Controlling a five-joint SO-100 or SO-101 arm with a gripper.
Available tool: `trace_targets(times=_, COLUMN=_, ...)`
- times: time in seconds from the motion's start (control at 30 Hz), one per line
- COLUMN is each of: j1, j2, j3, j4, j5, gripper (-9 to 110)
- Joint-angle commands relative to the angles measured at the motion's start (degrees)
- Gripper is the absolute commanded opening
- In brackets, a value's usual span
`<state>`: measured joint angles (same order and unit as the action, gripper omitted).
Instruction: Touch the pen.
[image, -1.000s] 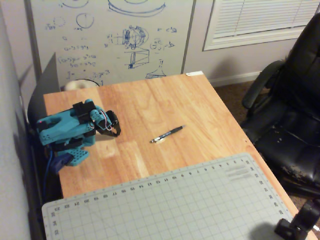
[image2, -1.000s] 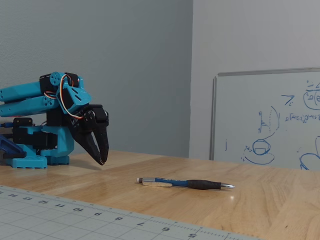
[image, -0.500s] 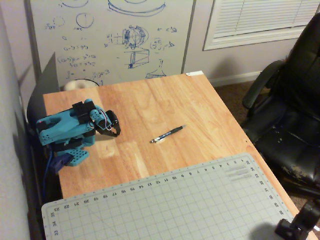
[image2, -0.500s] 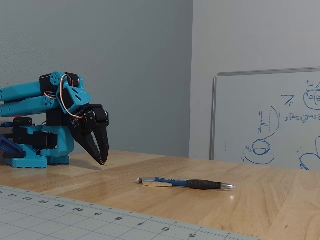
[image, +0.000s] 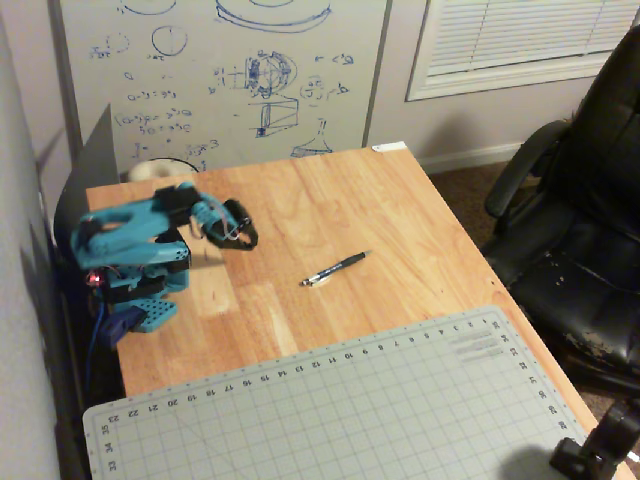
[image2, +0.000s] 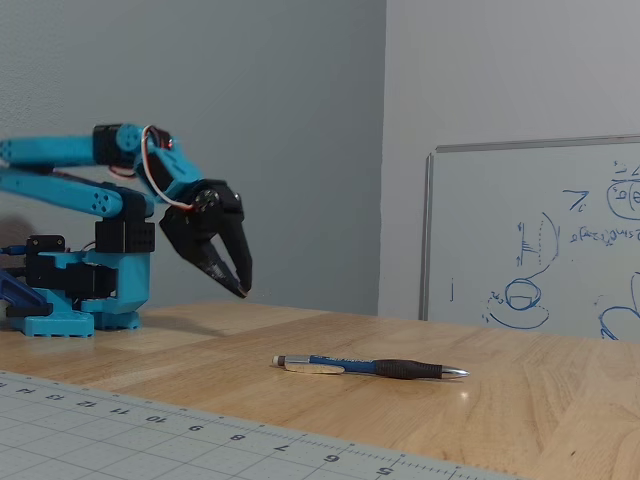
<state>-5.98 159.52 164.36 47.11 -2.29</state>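
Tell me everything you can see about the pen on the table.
The pen is slim, with a blue barrel, a dark grip section, a silvery tip and a small white end. It lies flat on the bare wooden table, diagonal in a fixed view from above, between the arm and the cutting mat. Its pale clip lies along the barrel near its white end. The gripper hangs above the table, apart from the pen.

A slim dark blue and black pen (image: 335, 269) (image2: 370, 367) with a silvery tip and small white end lies flat on the wooden tabletop, well apart from the gripper, untouched, beyond its fingertips.
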Motion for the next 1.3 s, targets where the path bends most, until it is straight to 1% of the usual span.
trace_targets(times=0.0, j1=0.1, j2=-22.0, j3=-20.2, j4=-2.1, j5=-0.1, gripper=1)
trace_targets(times=0.2, j1=4.7, j2=-43.9, j3=-38.1, j4=-2.4, j5=-0.2, gripper=1)
trace_targets(times=0.53, j1=9.3, j2=-69.0, j3=-61.0, j4=-2.8, j5=-0.4, gripper=1)
trace_targets(times=0.63, j1=10.8, j2=-75.0, j3=-67.4, j4=-2.8, j5=-1.9, gripper=1)
trace_targets(times=0.8, j1=13.7, j2=-81.2, j3=-73.9, j4=-2.7, j5=-7.3, gripper=1)
trace_targets(times=1.03, j1=16.6, j2=-86.3, j3=-79.7, j4=-2.7, j5=-12.3, gripper=1)
trace_targets(times=1.27, j1=17.3, j2=-89.0, j3=-80.2, j4=-2.6, j5=-15.4, gripper=1)
